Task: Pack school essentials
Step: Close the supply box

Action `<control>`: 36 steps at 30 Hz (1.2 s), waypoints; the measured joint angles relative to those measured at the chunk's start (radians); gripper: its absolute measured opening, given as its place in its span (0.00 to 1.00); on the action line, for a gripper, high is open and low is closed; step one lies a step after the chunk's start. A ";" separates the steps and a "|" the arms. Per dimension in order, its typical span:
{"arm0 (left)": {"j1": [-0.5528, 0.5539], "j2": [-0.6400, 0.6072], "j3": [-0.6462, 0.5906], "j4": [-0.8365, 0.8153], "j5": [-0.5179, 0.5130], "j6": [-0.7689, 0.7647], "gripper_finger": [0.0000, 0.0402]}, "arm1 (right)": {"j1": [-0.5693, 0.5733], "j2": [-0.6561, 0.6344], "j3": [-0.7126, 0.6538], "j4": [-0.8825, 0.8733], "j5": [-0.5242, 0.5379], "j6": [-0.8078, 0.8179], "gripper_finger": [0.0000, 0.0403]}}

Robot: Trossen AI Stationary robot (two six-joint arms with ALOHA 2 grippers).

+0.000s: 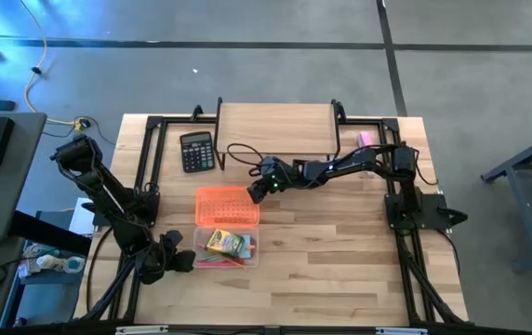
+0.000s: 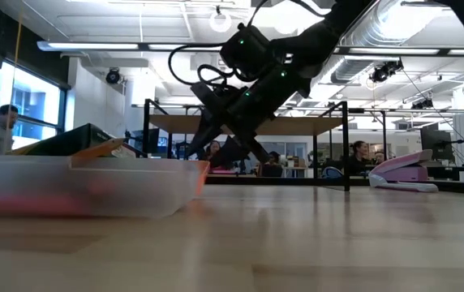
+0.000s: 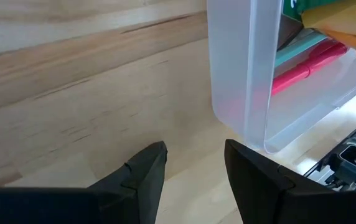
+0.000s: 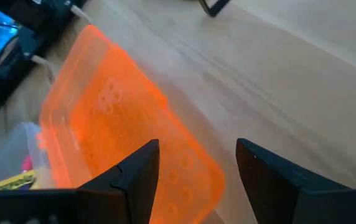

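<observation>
The clear bin (image 3: 240, 81) was cut off by the left wrist view's edge, its pink pencils (image 3: 309, 65) only partly seen. In the low view its contents blurred to a pink smear. The orange lid (image 1: 226, 206) let the table beneath show through.

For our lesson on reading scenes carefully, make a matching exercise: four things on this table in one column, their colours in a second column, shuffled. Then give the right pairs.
Things:
1. calculator
2. lid
3. crayon box
4. stapler

Colours:
A. orange
B. pink
C. black
D. yellow-green

Pairs: 1-C, 2-A, 3-D, 4-B.

The right gripper hangs at the lid's edge, jaws open. The left gripper waits open beside the clear box.
</observation>
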 joint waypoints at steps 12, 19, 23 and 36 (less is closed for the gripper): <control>0.026 0.000 0.000 0.002 0.004 0.029 0.39 | 0.000 0.000 0.000 0.011 -0.087 0.000 0.50; 0.026 0.000 -0.002 0.016 0.003 0.056 0.39 | 0.000 -0.001 0.020 0.004 -0.118 -0.002 0.50; 0.026 0.001 -0.003 0.019 0.002 0.056 0.39 | 0.000 -0.006 0.034 -0.005 -0.137 -0.003 0.50; 0.028 0.002 -0.006 0.063 0.007 0.075 0.39 | 0.002 -0.021 0.037 -0.038 -0.184 0.000 0.50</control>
